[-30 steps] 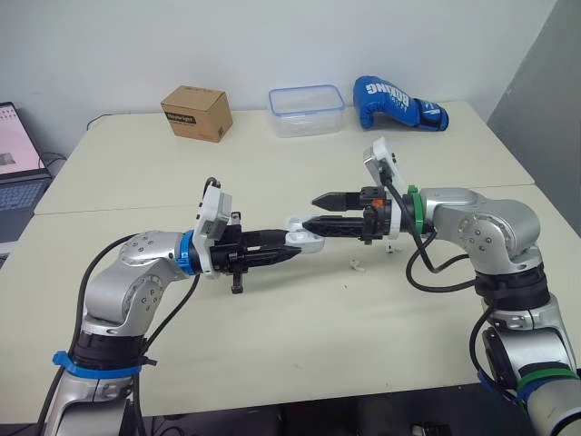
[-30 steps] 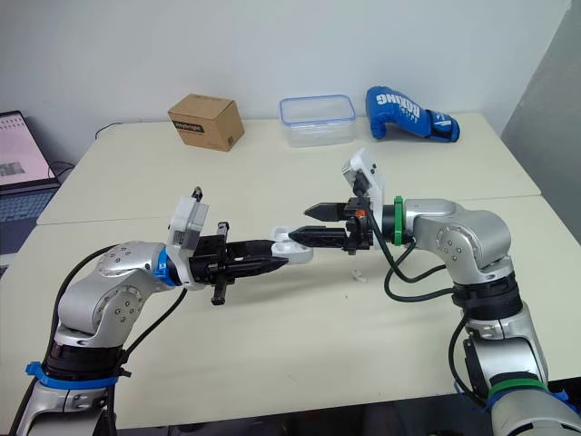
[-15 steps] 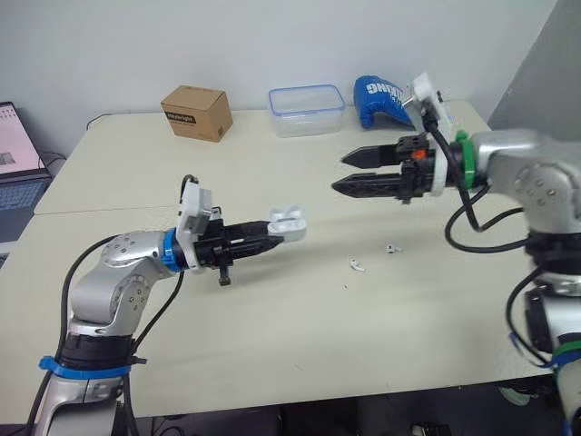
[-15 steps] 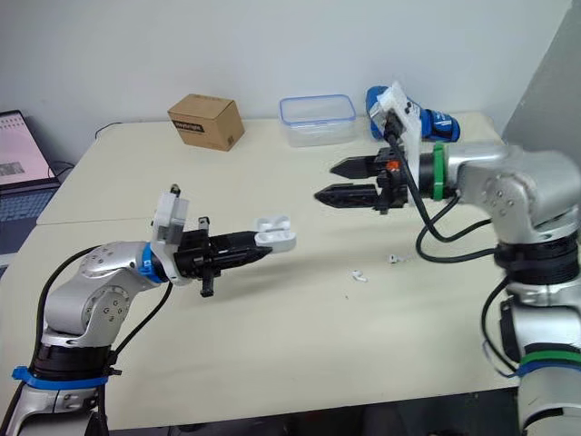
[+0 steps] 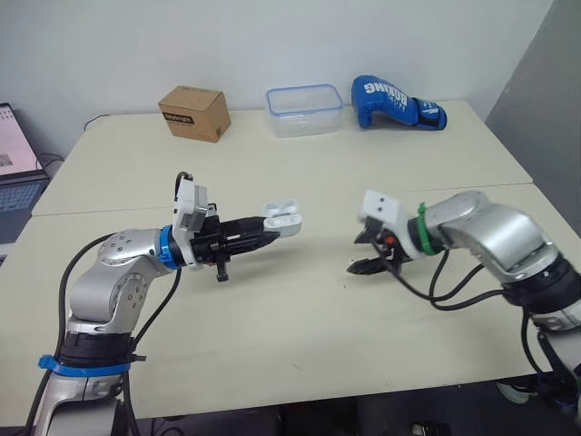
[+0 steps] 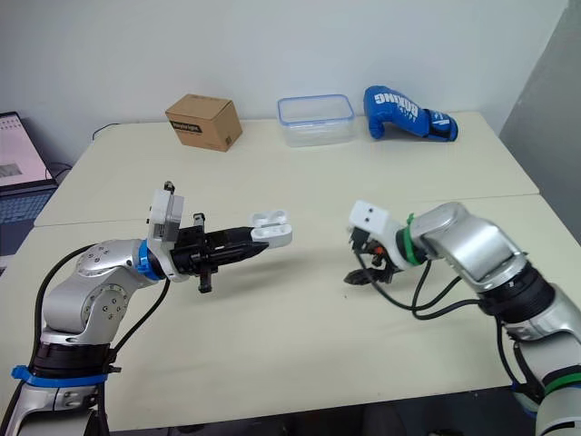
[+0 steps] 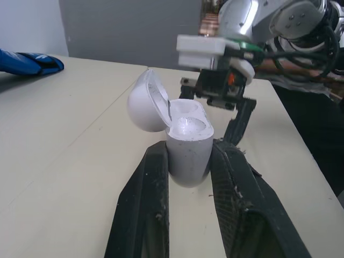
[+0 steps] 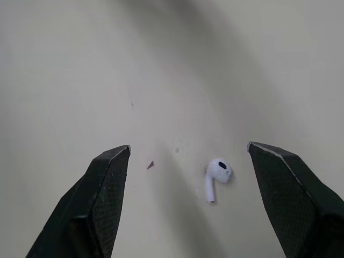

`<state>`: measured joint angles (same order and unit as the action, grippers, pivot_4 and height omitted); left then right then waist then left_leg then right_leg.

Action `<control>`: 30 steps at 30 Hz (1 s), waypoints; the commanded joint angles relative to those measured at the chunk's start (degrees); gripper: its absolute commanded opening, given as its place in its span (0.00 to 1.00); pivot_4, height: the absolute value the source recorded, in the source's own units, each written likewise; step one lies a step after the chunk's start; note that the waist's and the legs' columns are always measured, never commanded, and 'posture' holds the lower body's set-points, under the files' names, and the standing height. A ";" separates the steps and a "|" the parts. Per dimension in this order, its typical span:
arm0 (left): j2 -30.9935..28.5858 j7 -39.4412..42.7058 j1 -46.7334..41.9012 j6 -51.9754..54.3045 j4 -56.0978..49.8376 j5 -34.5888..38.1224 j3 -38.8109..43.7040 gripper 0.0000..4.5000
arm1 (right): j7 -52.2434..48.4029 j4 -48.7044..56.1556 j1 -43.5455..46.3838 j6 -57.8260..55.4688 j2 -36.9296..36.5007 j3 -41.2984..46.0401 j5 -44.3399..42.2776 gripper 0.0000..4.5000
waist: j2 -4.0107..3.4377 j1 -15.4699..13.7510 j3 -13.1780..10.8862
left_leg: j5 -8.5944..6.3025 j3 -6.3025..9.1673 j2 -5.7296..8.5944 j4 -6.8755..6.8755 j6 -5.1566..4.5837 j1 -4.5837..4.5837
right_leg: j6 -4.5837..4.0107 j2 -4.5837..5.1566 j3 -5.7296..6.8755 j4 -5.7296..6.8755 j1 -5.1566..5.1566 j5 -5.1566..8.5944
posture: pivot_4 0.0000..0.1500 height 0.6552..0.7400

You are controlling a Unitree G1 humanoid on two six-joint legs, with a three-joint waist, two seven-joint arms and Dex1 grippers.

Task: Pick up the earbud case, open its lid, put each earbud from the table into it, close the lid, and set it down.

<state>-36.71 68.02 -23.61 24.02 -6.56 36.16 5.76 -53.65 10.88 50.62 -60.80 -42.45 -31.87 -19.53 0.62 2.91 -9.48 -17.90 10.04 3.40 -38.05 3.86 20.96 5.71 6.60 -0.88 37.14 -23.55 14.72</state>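
Looking down from the head, the left claw (image 5: pixel 272 233) is clenched on the white earbud case (image 5: pixel 282 218) and holds it in the air over the middle of the desk (image 5: pixel 272 345). Well to its right, the right claw (image 5: pixel 363 254) points down at the desk with its fingers spread, gripping nothing, the tips close to the surface. Along the far edge stand a cardboard box (image 5: pixel 192 113), a clear container (image 5: pixel 304 110) and a blue boxing glove (image 5: pixel 398 102).

From the left wrist, the two black fingers (image 7: pixel 148 204) pinch the lower body of the case from both sides. Its lid (image 7: pixel 146 102) is swung back and the two sockets are hollow. Beyond the case, the right claw hangs over the desk.

From the right wrist, that claw's fingers stand wide apart. One white earbud (image 8: pixel 216 176) lies flat on the desk between them, touching neither finger.
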 commanded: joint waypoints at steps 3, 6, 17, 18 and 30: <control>0.00 -0.72 -0.76 0.14 -2.78 0.99 0.41 0.16 | 2.88 -2.64 -0.63 -0.57 2.36 -0.02 3.79 0.81 | 0.00 0.00 0.00 | 0.00 0.00 0.02 0.00 0.00 0.00 | 0.00 0.00 -0.01 -0.03 0.01 0.00 | 1.00 0.89; -0.12 -0.90 -0.37 0.33 -3.21 1.05 0.42 0.16 | 3.51 -4.12 -1.58 0.08 2.97 -0.13 5.28 0.81 | 0.00 -0.04 0.00 | 0.00 0.02 0.01 0.00 0.00 0.00 | 0.00 0.00 0.01 -0.03 0.01 0.00 | 1.00 0.89; 0.04 -1.46 0.01 1.04 -3.93 1.16 0.00 0.16 | 3.43 -5.28 -3.17 0.07 3.76 0.47 7.59 0.81 | 0.00 0.02 0.00 | 0.00 0.01 0.01 0.00 0.00 0.00 | 0.00 0.00 -0.01 -0.02 0.01 0.00 | 1.00 0.89; 0.10 -1.48 -0.02 1.08 -3.92 1.13 -0.04 0.16 | 3.38 -5.25 -3.23 0.02 3.83 0.54 7.61 0.81 | 0.00 0.02 0.00 | 0.00 0.00 0.01 0.01 0.00 0.00 | 0.00 0.00 0.00 -0.02 0.01 0.00 | 1.00 0.89; 0.32 -1.82 0.43 1.18 -4.31 1.11 -0.18 0.16 | 1.33 -5.83 -4.27 3.54 2.77 -0.14 10.07 0.54 | 0.00 0.01 0.00 | 0.00 0.00 0.01 0.00 0.00 0.00 | 0.00 0.00 0.00 -0.02 0.01 0.00 | 1.00 0.89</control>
<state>-36.53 66.56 -23.06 25.70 -8.71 36.27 4.86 -51.90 4.69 46.18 -58.02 -39.15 -32.73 -10.16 0.62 2.91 -9.48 -17.90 10.05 3.41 -38.05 3.86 20.96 5.71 6.60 -0.88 37.12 -23.53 14.72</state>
